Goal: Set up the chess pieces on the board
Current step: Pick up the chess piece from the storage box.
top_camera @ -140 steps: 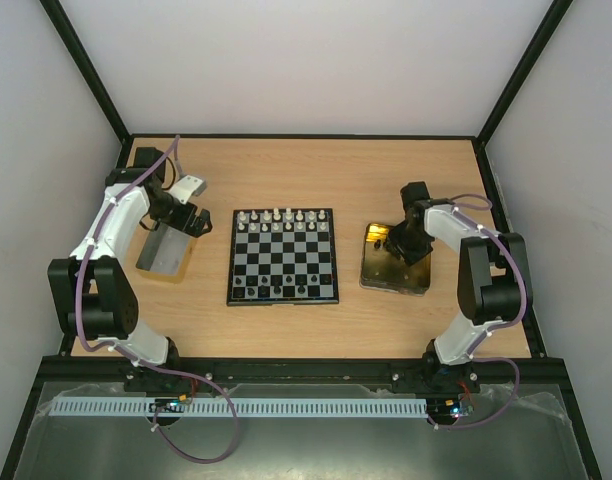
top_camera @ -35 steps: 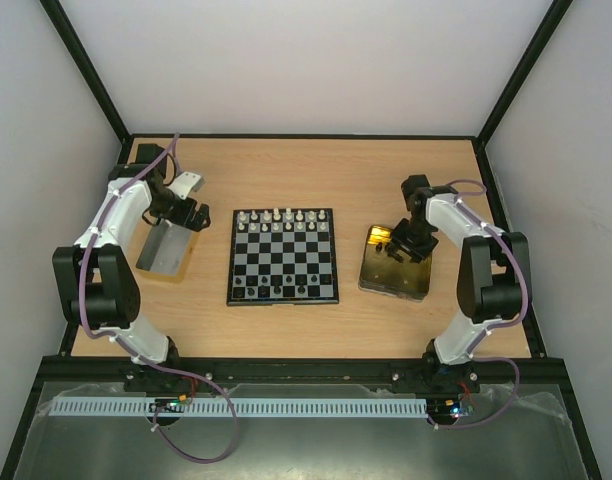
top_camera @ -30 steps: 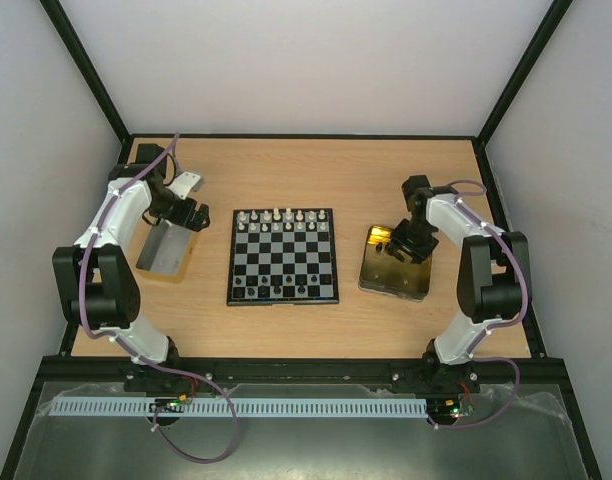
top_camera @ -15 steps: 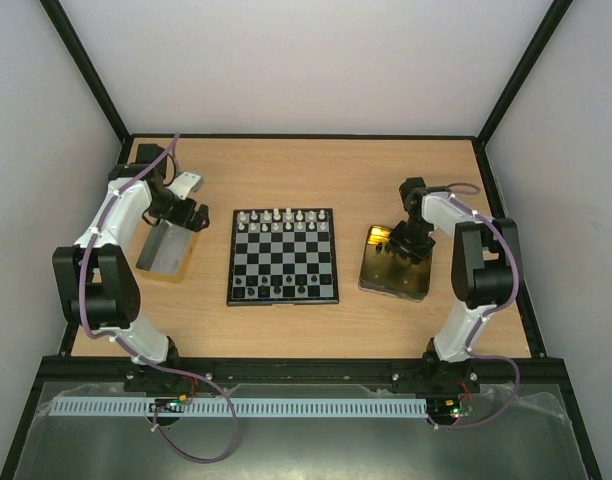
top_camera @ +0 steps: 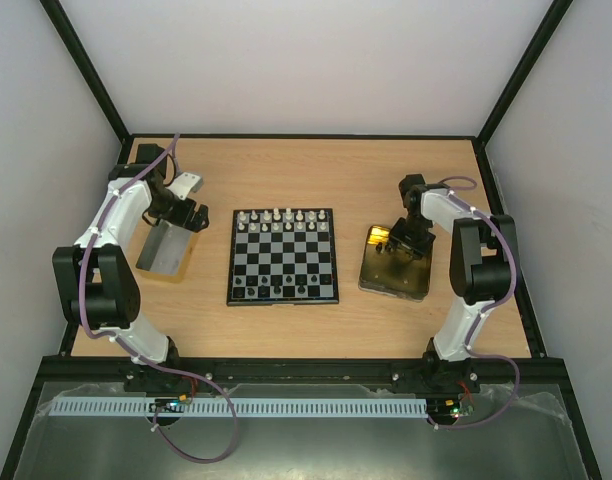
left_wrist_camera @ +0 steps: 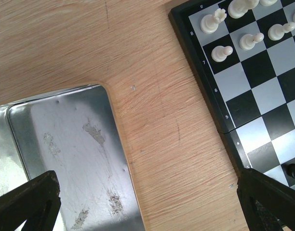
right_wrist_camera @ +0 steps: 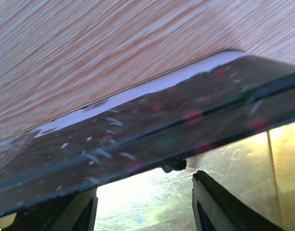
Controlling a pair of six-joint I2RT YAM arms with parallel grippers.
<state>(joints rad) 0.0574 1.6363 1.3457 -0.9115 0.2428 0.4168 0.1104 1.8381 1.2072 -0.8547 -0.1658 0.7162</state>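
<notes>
Top external: the board (top_camera: 282, 256) sits mid-table (top_camera: 316, 170), between the silver tray (top_camera: 164, 250) and the gold tray (top_camera: 394, 268). The white chess pieces (top_camera: 283, 220) line its far two rows. Only a few black pieces (top_camera: 276, 290) stand on the near edge, so the black side looks like the job left. The left gripper (top_camera: 191, 216) hangs over the silver tray's far end. The right gripper (top_camera: 398, 243) is down low over the gold tray.

Left wrist: the jaws are spread wide and hold nothing. Below them are scuffed silver tray floor, bare wood, and the board's corner with tiny white figurines, each smaller than its square.

Right wrist: we're right down at the gold tray's shiny wall. The fingers (right_wrist_camera: 220, 202) stand apart with nothing between them. A small dark shape (right_wrist_camera: 174, 166) lies just beyond them, but whether it is a piece I cannot tell. If this is the pick, the jaws should straddle the piece squarely. They should stay off the tray wall, come straight down, and pinch low on the body so it doesn't tip.
</notes>
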